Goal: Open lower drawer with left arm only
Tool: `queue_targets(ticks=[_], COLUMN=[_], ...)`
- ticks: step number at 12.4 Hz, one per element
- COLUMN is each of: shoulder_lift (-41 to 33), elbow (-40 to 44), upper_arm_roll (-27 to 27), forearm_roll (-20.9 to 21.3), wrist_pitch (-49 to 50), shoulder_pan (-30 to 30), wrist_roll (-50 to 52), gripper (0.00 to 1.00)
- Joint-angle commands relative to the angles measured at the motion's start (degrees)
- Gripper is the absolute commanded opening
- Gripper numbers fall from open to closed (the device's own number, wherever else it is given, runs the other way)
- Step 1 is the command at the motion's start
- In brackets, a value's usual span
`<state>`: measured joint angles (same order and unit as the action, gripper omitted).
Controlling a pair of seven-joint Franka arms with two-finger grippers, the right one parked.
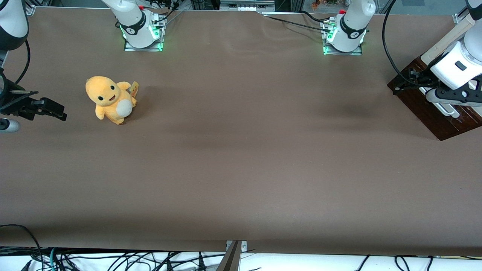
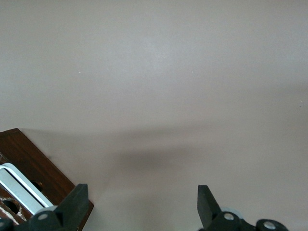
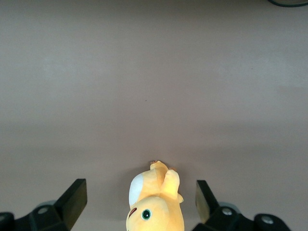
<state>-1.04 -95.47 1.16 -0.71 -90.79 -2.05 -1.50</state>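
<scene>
Black and two-fingered, the gripper [image 1: 453, 98] of the left arm [image 1: 461, 62] hangs over the dark brown drawer unit [image 1: 437, 113] at the working arm's end of the desk [image 1: 241, 169]. Its fingers [image 2: 77, 202] stand wide apart with only bare brown surface between them, and they clamp nothing. One fingertip sits just over the unit's outer corner.

The lower drawer [image 2: 29, 168] shows in the wrist view as a dark wooden front with a whitish bar handle [image 2: 19, 185] running along it; whether it is pulled out at all cannot be told. The unit lies at a slant against the desk's end edge, its corner pointing toward the middle of the desk.

From that corner the brown mat runs open toward the front edge and along the whole middle. A yellow plush toy [image 1: 110, 99] sits well apart, toward the parked arm's end. Cables [image 1: 113, 259] trail below the front edge.
</scene>
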Motion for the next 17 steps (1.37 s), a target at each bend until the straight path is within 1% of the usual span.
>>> queue_targets(ticks=[1, 4, 17], shoulder_lift=[0.3, 0.3, 0.3], elbow=[1.6, 1.7, 0.6], upper_arm_roll=[0.4, 0.3, 0.3], forearm_roll=[0.5, 0.9, -0.6], wrist_pitch=[1.5, 1.5, 1.8], shoulder_pan=[0.1, -0.1, -0.1], wrist_roll=[-1.0, -1.0, -1.0], gripper=[1.00, 1.00, 1.00])
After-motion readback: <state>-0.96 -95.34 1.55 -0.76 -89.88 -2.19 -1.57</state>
